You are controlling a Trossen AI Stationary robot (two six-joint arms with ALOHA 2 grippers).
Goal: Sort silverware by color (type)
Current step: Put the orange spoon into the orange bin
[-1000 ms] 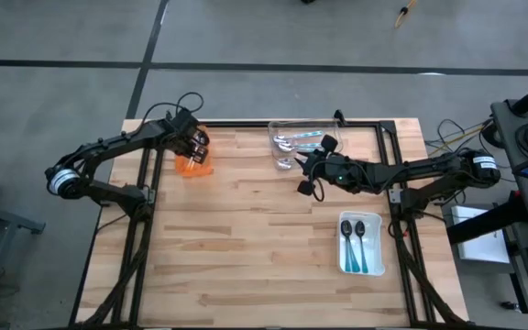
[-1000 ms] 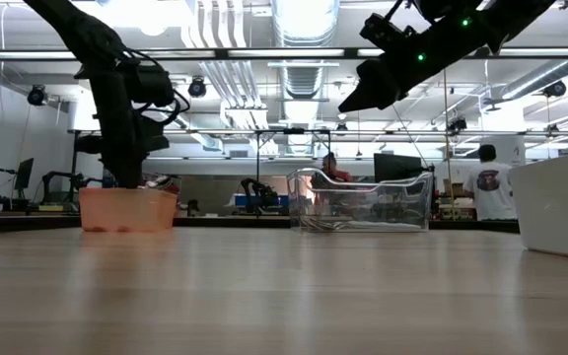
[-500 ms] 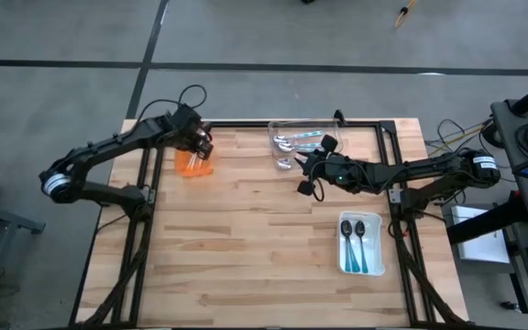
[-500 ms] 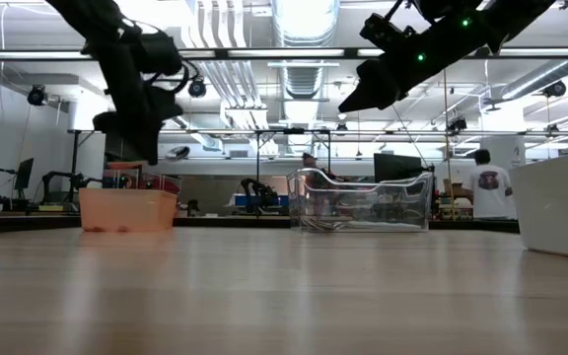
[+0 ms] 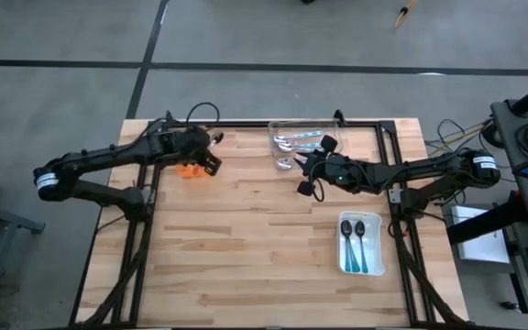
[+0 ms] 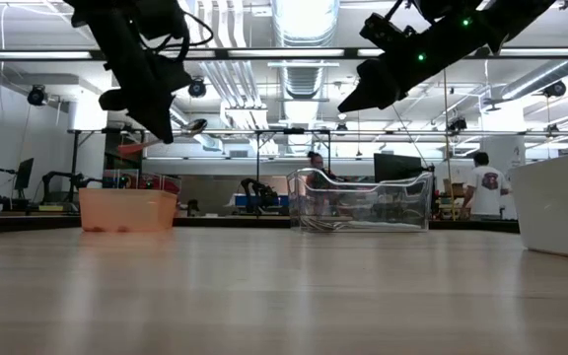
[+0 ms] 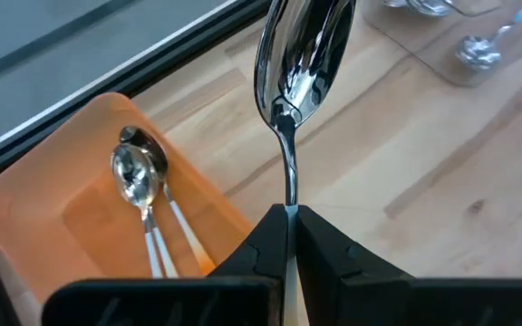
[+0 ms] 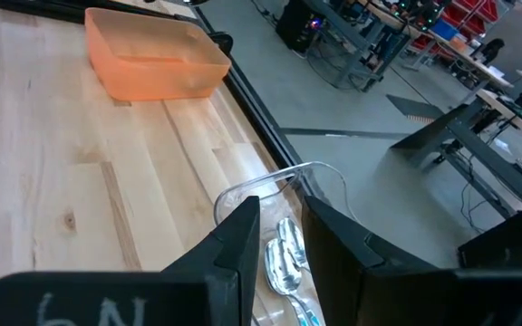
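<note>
Spoon (image 7: pixel 295 81) pinched tight by handle in left hand (image 7: pixel 288 237), up in air beside orange tray (image 7: pixel 53 226). Two spoons (image 7: pixel 143 195) already lie in orange tray. Step: carrying spoon to its tray. Next: pick right tray, lower, let go. Right hand (image 8: pixel 279 237) partly open, empty, above clear tray (image 5: pixel 302 145).

We see the small orange plastic tray (image 5: pixel 191 168) near the wooden table's (image 5: pixel 246 238) far left edge, with the clear plastic tray (image 5: pixel 302 144) to its right along the same far edge. The white rectangular tray (image 5: pixel 361 245) sits near the right edge, closer to us, with two spoons (image 5: pixel 358 235) in it. The left gripper (image 5: pixel 211 163) hangs just right of the orange tray, and the right gripper (image 5: pixel 306 164) hangs beside the clear tray.
</note>
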